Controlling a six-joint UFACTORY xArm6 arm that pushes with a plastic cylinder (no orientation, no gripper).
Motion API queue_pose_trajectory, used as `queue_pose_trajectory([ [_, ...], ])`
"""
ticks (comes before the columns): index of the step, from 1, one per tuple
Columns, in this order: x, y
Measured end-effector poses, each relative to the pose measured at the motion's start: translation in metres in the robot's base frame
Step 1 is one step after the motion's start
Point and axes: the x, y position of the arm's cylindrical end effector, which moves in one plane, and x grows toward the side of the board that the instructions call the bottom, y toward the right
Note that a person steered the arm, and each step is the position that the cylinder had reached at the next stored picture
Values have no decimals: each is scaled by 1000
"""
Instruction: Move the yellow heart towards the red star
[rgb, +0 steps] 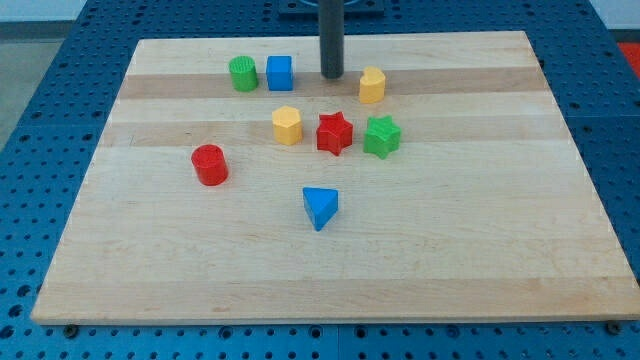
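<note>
The yellow heart sits near the view's top, right of centre. The red star lies below and to the left of it, between a yellow hexagon and a green star. My tip is the lower end of the dark rod. It stands just left of the yellow heart with a small gap between them, and above the red star.
A blue cube and a green cylinder sit left of my tip. A red cylinder is at the left middle. A blue triangle lies below the red star. The wooden board rests on a blue perforated table.
</note>
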Motion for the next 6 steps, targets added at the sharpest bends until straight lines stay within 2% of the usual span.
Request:
queue_pose_trajectory([
  [4,-3,59],
  [6,21,85],
])
